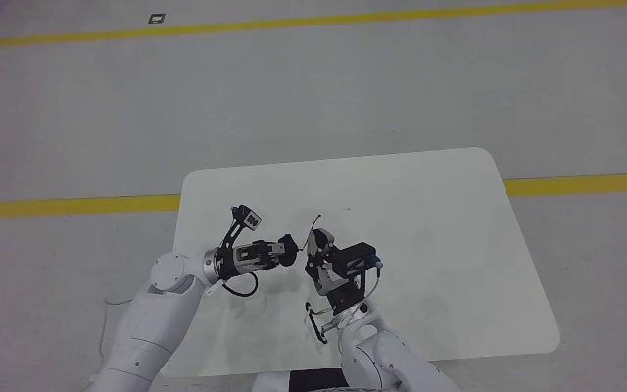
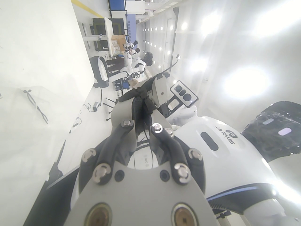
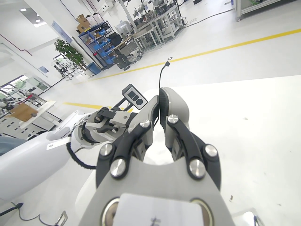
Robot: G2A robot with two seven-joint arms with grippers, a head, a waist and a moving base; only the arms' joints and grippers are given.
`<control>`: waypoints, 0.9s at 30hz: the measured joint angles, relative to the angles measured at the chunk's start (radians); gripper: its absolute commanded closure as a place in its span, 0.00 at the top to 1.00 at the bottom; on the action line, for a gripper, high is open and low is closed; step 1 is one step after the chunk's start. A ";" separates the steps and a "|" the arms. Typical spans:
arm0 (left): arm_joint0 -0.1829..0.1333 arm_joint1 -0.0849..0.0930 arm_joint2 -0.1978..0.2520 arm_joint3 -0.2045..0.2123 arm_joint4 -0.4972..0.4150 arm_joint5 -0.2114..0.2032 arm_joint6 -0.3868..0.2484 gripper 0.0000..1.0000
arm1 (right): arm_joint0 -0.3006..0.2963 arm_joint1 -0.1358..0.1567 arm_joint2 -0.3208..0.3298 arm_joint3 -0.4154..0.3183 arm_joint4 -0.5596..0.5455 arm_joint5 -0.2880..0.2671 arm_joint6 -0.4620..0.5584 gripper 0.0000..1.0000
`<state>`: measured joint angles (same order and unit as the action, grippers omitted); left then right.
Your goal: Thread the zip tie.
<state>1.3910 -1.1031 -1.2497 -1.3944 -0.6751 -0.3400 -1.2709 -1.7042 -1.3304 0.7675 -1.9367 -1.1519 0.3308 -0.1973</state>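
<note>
My right gripper (image 3: 160,104) is clamped on the zip tie (image 3: 161,76), whose head end stands up free. My left gripper (image 1: 287,246) sits just left of it, and I cannot tell its grip. The white table (image 1: 441,216) runs on well right and far.

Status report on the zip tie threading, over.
Right gripper shut on zip tie, head end sticking out. Left gripper shut beside it, contents unclear. Spare ties on table, out of the way.

White table (image 1: 441,196) w/ rounded corners on grey floor (image 1: 294,98); yellow lines (image 1: 294,24) beyond.
</note>
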 measured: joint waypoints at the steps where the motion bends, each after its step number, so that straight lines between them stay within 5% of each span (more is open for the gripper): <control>1: 0.000 0.000 0.000 0.000 0.000 0.000 0.000 0.00 | 0.000 0.000 -0.001 0.001 0.001 -0.004 0.000 0.00; 27: 0.000 0.000 0.000 0.000 0.000 0.000 0.000 0.00 | -0.034 0.005 0.027 -0.017 -0.022 -0.050 -0.023 0.00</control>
<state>1.3910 -1.1031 -1.2497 -1.3944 -0.6751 -0.3400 -1.2709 -1.7385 -1.3254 0.7941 -1.9538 -1.1744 0.2809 -0.2205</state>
